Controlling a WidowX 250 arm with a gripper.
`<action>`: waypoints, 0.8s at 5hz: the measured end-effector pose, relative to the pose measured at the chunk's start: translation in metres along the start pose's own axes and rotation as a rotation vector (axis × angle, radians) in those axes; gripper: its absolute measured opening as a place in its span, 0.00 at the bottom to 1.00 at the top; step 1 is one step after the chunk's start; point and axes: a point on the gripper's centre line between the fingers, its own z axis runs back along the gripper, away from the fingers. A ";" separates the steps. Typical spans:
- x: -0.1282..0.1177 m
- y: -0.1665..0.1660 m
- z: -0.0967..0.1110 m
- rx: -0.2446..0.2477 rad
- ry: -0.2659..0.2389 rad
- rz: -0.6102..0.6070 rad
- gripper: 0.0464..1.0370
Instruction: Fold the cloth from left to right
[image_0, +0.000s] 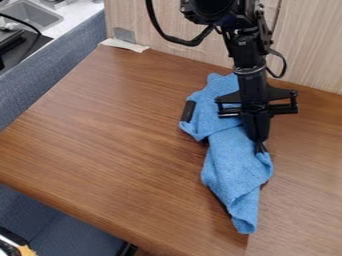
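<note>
Seemingly pinching the right edge of the blue cloth (230, 155) with a narrow end effector (260, 149), at right on the desk (113, 135), best lay that edge flat, then release without dragging the fold.

The tool (260, 148) points down at the crumpled blue cloth (234, 170) on the brown wooden table (107, 145).

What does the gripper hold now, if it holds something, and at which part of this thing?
The gripper appears to pinch the blue cloth by its edge on the picture's right side, roughly midway along its length.
</note>
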 end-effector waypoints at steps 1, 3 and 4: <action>0.001 0.000 0.001 0.034 0.024 0.022 0.23; -0.002 -0.006 0.001 0.045 0.028 -0.032 0.80; -0.003 -0.011 0.003 0.062 0.014 -0.065 0.96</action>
